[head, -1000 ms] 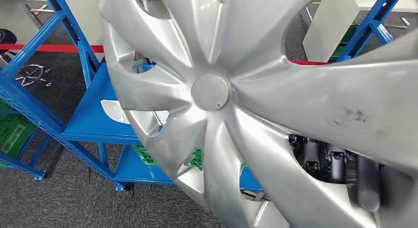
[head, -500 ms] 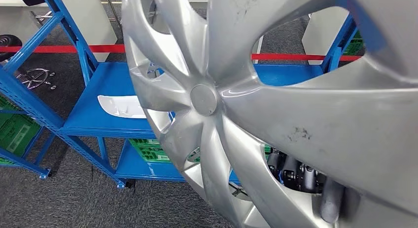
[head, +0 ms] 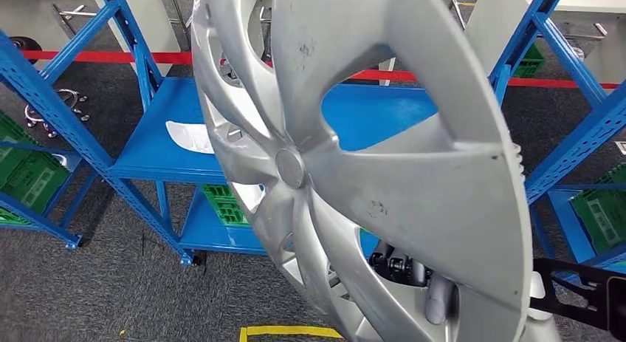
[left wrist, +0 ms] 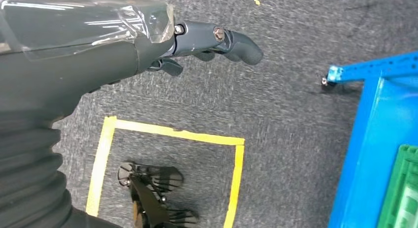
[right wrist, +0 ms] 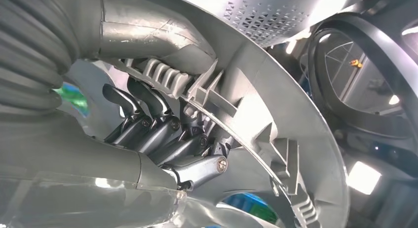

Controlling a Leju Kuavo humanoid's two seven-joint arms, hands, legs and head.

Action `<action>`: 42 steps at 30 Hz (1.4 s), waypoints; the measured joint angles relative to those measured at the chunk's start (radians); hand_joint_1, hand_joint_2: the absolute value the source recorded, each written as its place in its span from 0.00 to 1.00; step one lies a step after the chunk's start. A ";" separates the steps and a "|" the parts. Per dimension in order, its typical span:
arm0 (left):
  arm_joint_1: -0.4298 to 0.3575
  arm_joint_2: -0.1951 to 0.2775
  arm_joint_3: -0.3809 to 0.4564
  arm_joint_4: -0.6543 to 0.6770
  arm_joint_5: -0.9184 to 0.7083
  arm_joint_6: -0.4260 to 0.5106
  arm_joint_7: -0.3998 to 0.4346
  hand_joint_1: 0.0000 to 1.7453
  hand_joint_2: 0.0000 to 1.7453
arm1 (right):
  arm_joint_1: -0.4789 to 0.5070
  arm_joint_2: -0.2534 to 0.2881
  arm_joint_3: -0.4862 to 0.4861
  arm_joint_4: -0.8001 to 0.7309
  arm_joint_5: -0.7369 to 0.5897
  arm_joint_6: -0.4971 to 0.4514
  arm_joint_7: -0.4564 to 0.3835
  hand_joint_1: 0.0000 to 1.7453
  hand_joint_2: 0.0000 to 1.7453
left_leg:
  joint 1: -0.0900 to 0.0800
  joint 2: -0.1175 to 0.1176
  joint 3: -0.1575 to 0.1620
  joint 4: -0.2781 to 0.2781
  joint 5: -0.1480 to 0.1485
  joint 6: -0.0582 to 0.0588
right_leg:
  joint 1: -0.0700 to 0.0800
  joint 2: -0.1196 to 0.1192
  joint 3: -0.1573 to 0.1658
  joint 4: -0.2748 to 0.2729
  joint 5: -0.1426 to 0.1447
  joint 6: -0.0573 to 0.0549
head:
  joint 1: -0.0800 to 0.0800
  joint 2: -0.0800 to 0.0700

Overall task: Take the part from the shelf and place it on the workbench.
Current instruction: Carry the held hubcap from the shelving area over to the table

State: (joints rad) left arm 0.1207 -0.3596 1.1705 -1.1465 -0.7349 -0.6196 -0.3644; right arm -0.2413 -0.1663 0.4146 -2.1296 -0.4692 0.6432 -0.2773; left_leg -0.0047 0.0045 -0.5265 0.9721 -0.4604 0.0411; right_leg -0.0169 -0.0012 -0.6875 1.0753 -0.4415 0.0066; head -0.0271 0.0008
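Silver wheel cover (head: 384, 187) is hanging in the air close to the head camera, tilted, its hub cap (head: 290, 168) facing the lens and its upper edge running out of frame. It is sitting in front of the blue shelf (head: 159, 146), off the shelf boards, over grey carpet.

Right hand (right wrist: 162, 134) is gripping the cover from behind: in the right wrist view the dark fingers (right wrist: 143, 117) are curling over the ribbed inner rim while the thick thumb is lying on the other face of that rim. In the head view, dark finger parts and a grey thumb (head: 438, 301) are showing through a spoke opening low on the cover.

Left hand (left wrist: 197, 46) is hanging over the carpet, holding nothing, with the fingers (left wrist: 231, 41) extended and slightly bent, close to each other. Yellow floor tape (left wrist: 172, 134) is lying below it.

The cover is hiding most of the shelf's middle and the right arm. A white curved part (head: 188, 135) is lying on the shelf's upper board, its right end hidden behind the cover. Green crates (head: 225, 203) are sitting on the lower board, partly covered. Dark scuff marks (head: 379, 207) are showing on one spoke. The workbench cannot be made out with certainty.
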 joint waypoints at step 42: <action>-0.002 -0.004 0.005 0.003 0.000 -0.001 0.000 0.00 1.00 | 0.005 -0.019 0.012 0.003 0.000 -0.001 0.000 0.96 1.00 | 0.003 0.003 -0.131 0.031 0.091 -0.022 | -0.010 0.001 0.195 -0.047 -0.092 0.031 | -0.003 0.000</action>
State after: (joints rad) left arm 0.1190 -0.3638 1.1753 -1.1436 -0.7347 -0.6207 -0.3648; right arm -0.2359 -0.1853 0.4266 -2.1270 -0.4687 0.6420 -0.2773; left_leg -0.0015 0.0078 -0.6572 1.0028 -0.3699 0.0196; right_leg -0.0268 -0.0003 -0.4923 1.0282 -0.5340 0.0380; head -0.0300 0.0008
